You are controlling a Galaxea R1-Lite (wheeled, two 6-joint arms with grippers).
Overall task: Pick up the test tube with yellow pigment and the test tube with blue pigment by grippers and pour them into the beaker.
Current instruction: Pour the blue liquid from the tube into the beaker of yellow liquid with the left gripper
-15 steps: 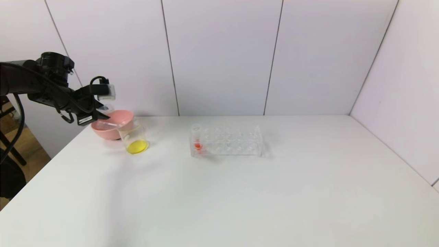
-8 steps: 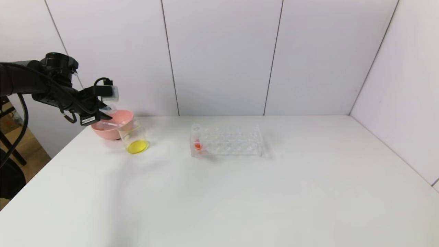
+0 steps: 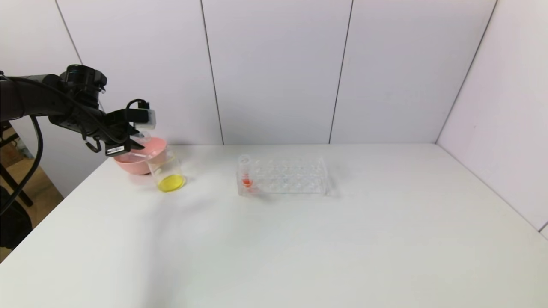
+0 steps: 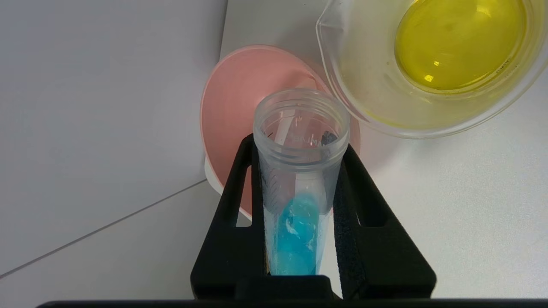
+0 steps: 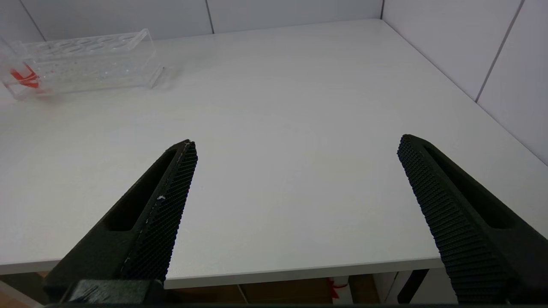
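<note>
My left gripper [image 3: 136, 143] is shut on the test tube with blue pigment [image 4: 297, 188], held tilted above the pink bowl with its open mouth toward the beaker. The blue liquid sits low in the tube. The beaker [image 3: 167, 173] stands on the table next to the bowl and holds yellow liquid; it also shows in the left wrist view [image 4: 432, 64]. The test tube with yellow pigment is out of view. My right gripper [image 5: 295, 149] is open and empty, low by the table's near edge, out of the head view.
A pink bowl [image 3: 150, 149] stands behind the beaker at the table's far left. A clear tube rack [image 3: 284, 176] in the middle holds a red-bottomed tube [image 3: 246, 173]. The white table [image 3: 299, 239] meets walls at the back and right.
My left gripper has moved right with the blue tube, closer to above the beaker. Beaker, bowl and rack have not moved.
</note>
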